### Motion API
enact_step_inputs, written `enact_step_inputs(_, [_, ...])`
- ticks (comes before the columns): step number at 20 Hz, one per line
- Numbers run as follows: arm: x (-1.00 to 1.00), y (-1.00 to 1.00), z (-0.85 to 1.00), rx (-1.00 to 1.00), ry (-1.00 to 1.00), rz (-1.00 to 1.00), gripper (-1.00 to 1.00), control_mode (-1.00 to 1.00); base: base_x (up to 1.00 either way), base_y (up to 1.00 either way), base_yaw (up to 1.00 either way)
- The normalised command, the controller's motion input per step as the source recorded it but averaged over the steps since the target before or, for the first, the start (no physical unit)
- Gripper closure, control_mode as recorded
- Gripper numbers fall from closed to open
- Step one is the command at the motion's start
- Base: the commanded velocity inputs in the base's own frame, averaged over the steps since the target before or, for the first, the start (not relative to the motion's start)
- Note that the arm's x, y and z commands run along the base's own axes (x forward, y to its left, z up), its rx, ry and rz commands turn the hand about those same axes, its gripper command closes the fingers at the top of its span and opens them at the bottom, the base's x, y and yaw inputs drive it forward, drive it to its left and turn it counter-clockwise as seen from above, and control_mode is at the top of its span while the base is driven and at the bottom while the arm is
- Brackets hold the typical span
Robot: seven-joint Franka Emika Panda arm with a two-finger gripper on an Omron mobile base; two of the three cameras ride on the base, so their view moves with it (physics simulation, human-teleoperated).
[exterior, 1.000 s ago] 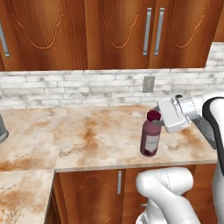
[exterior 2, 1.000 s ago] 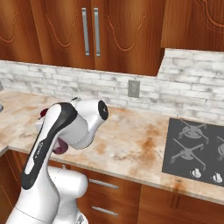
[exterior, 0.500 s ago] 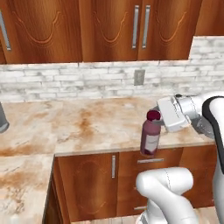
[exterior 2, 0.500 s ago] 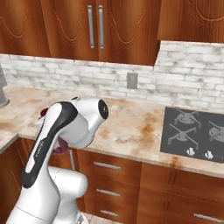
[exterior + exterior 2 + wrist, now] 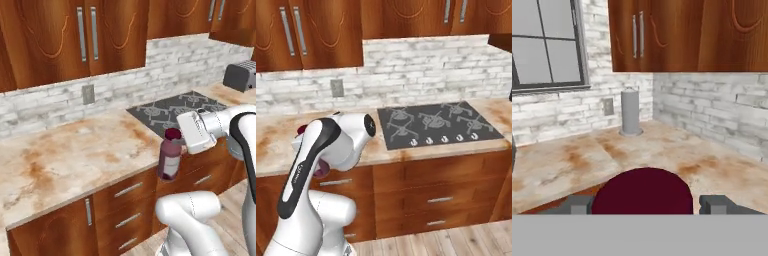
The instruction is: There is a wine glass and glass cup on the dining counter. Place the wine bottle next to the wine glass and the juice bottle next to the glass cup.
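Observation:
A dark red bottle (image 5: 169,159) with a round maroon cap (image 5: 643,191) hangs in my gripper (image 5: 174,142), off the counter's front edge, in front of the drawers. Whether it is the wine bottle or the juice bottle I cannot tell. The jaws are shut on its neck, and in the hand view the fingertips (image 5: 717,204) flank the cap on both sides of my gripper (image 5: 643,205). In the right base view the bottle (image 5: 321,170) peeks out from behind my arm. The wine glass and the glass cup are out of view.
A black stovetop (image 5: 175,107) (image 5: 436,122) is set into the marbled counter (image 5: 75,155), with a grey toaster (image 5: 240,75) at the far right. Wooden cabinets hang above. In the hand view a grey cylinder (image 5: 630,112) stands in a counter corner beside a window (image 5: 547,45).
The whole picture has shifted, so the base has driven and the stovetop and toaster have come into view. The bottle stays held in the gripper in the same pose.

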Motion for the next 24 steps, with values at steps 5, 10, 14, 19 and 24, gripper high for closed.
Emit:
enact_step_inputs(5, [0.0, 0.0, 0.0, 0.0, 0.0, 0.0, 1.0, 1.0, 0.05, -0.06, -0.75])
enact_step_inputs(10, [0.0, 0.0, 0.0, 0.0, 0.0, 0.0, 1.0, 1.0, 0.04, -0.05, -0.77])
enact_step_inputs(14, [0.0, 0.0, 0.0, 0.0, 0.0, 0.0, 1.0, 1.0, 0.04, -0.09, -0.74])
enact_step_inputs(19, [0.0, 0.0, 0.0, 0.0, 0.0, 0.0, 1.0, 1.0, 0.03, -0.17, -0.68])
enact_step_inputs(24, [0.0, 0.0, 0.0, 0.0, 0.0, 0.0, 1.0, 1.0, 0.02, -0.19, -0.7])
